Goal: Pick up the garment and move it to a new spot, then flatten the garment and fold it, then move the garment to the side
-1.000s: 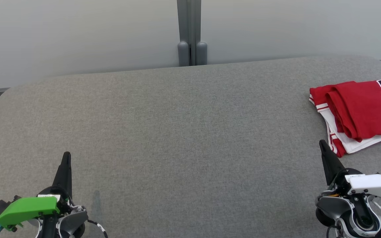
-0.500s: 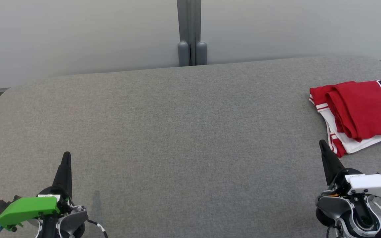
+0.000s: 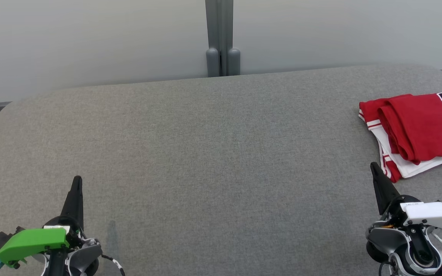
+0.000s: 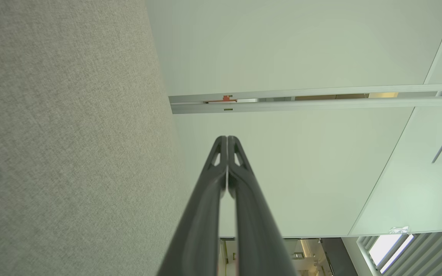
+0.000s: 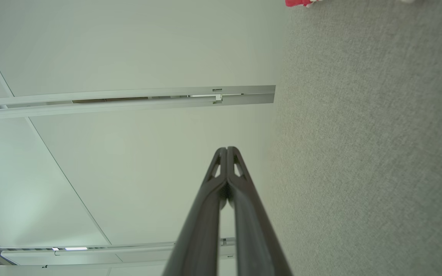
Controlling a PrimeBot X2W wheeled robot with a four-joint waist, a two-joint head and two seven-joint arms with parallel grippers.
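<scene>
The garment [image 3: 416, 128] is a red jersey with white trim and dark numerals, folded at the right edge of the grey table [image 3: 213, 153]. A sliver of its red cloth [image 5: 299, 3] shows at the top of the right wrist view. My right gripper [image 3: 374, 167] hovers at the lower right, just in front of the jersey's near corner, shut with its fingertips [image 5: 226, 150] pressed together and nothing between them. My left gripper [image 3: 77, 180] rests at the lower left, far from the jersey, also shut and holding nothing, as its fingertips [image 4: 226, 138] show.
A pale wall with a grey vertical post [image 3: 223, 38] stands behind the table's far edge. The table's rounded corners fall away at the far left and far right. Grey cloth surface [image 4: 63, 134] lies beside each gripper.
</scene>
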